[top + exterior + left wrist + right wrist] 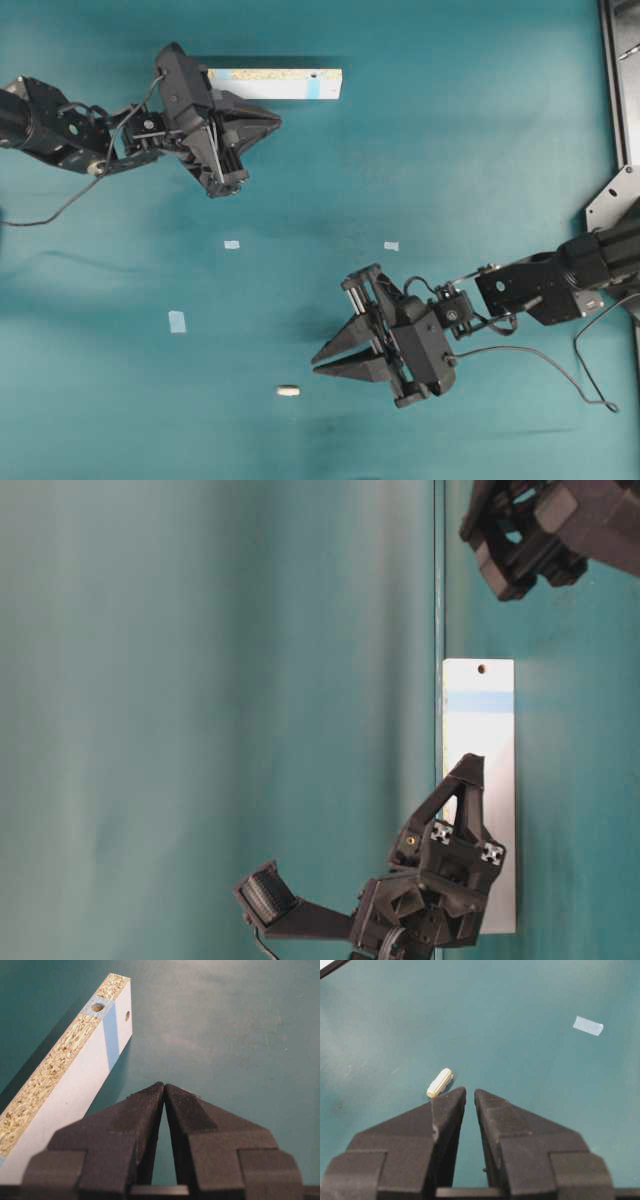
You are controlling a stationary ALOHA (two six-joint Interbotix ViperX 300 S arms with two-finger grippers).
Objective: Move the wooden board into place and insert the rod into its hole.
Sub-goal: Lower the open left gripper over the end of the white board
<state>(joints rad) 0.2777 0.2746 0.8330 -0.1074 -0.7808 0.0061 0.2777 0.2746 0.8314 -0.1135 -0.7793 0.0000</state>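
We see the left tool (272,122) hovering over the teal table (450,150) with its two fingers pressed together at the tips and nothing between them. The wooden board (285,83) stands on its long edge just beside this tool, on its left flank as the left wrist view shows it, and runs forward past the fingertips. Its speckled chipboard edge faces up. A light-blue patch (102,1015) crosses the board near its far end, with one dark hole in the top edge inside the patch and another in the white face close by.

The right tool (318,362) is well apart from the board, low over the table. Its fingers stand almost together, with only a narrow slit left between the tips, and they grip nothing. The rod (440,1082) lies flat on the table just ahead of this tool's left fingertip, close to it but apart, and angled to the tool's line.

Pale-blue tape squares (177,321) lie scattered on the table between the two tools.
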